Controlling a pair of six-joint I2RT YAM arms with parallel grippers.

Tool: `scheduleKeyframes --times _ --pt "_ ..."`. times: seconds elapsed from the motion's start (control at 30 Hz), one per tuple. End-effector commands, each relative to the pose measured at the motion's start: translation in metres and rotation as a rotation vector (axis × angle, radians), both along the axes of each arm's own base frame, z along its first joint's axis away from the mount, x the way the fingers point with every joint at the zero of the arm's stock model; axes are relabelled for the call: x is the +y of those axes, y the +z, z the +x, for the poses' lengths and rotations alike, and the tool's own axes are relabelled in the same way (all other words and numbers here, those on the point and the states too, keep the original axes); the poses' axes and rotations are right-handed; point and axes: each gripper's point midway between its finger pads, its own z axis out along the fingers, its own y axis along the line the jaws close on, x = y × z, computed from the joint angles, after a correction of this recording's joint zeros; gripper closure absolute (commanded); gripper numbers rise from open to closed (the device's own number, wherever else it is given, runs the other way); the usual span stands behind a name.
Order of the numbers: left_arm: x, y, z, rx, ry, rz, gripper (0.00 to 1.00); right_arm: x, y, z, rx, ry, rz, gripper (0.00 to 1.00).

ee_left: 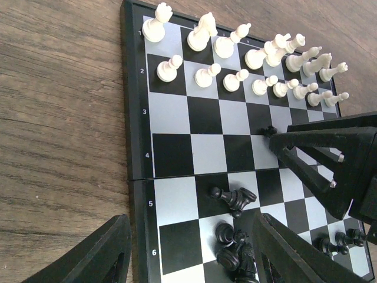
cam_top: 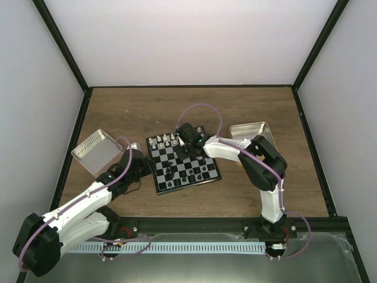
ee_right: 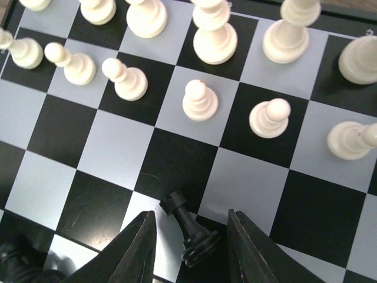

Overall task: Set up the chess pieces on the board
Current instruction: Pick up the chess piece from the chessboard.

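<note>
Right up against the right wrist lens: right gripper [ee_right: 189, 215], jaws parted, clamping nothing. Between its two fingers [ee_right: 138, 247], a black rook [ee_right: 191, 233], leaning over, with a sliver of gap on either side. Sits near the middle of the board [ee_right: 112, 147], one empty row short of the white pawns [ee_right: 200, 100]. White pieces [ee_left: 235, 79] upright in two full rows along the board's far edge.

Left gripper [ee_left: 191, 221] also spread wide and empty, hovering at the board's left edge. Close by one of its fingers, a heap of black chess pieces [ee_left: 232, 253] toppled on their sides, one more lying apart just beside them toward the middle. A few black pawns [ee_left: 339, 240] upright further across, toward the near edge.

Board itself mid-table [cam_top: 177, 106], between two metal tins [cam_top: 94, 150], one toward the left edge, one toward the right.
</note>
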Motion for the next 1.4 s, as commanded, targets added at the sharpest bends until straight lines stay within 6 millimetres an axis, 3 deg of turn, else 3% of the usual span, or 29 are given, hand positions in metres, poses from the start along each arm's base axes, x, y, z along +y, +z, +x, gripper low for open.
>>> scheduleKeyframes --times 0.0,0.33,0.67,0.83,1.0,1.13,1.27,1.37 --pt "0.0 0.003 0.002 -0.018 -0.002 -0.01 0.42 0.008 0.011 0.0 -0.063 0.124 -0.03 0.64" --pt "0.001 0.006 0.002 -0.027 0.004 -0.011 0.42 -0.005 -0.008 -0.027 -0.11 0.383 -0.141 0.64" --pt "0.001 0.006 0.003 -0.028 0.002 -0.006 0.42 -0.003 -0.012 -0.031 -0.171 0.469 -0.165 0.68" --pt "0.001 0.007 0.003 -0.03 0.003 -0.008 0.42 0.002 -0.012 -0.037 -0.184 0.489 -0.149 0.76" --pt "0.001 0.009 0.002 -0.032 0.003 -0.011 0.42 -0.005 -0.011 -0.031 -0.211 0.44 -0.18 0.85" --pt "0.0 0.012 0.003 -0.038 0.001 -0.03 0.41 -0.005 0.008 -0.025 -0.275 0.387 -0.135 0.9" --pt "-0.008 0.023 0.004 -0.064 -0.019 -0.086 0.41 0.001 0.048 -0.024 -0.365 0.35 -0.014 0.91" --pt "-0.024 0.042 0.005 -0.1 -0.073 -0.188 0.38 0.01 0.085 -0.035 -0.412 0.382 0.116 0.91"
